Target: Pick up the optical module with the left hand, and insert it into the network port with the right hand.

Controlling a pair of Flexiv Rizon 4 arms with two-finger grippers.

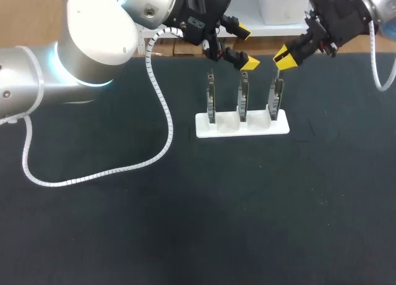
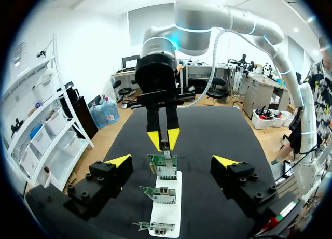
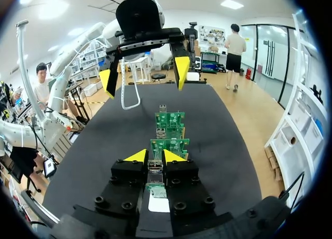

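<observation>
Looking at the upper right of the head view, you find the right arm with its jaws together, clamped on the optical module. It is a small metal-cased plug, held at the top edge of the rightmost network card. That card stands upright beside the middle card and the left card. All three are slotted into a white holder at the upper middle of the bench. The left arm comes in from the upper left. Its jaws stand wide apart near the top of the middle card and hold nothing.

Treat the module as light and stiff, with a smooth shell that can probably slide in the grip. Take it by its flat sides towards the rear and leave the nose free for the port. Whether the nose has entered the port you cannot tell (the yellow fingertips cover the joint). The card is likely the fragile part: it is thin and held only at its foot. Press straight along the port, since a skewed push could bend the card or tip the holder.
</observation>
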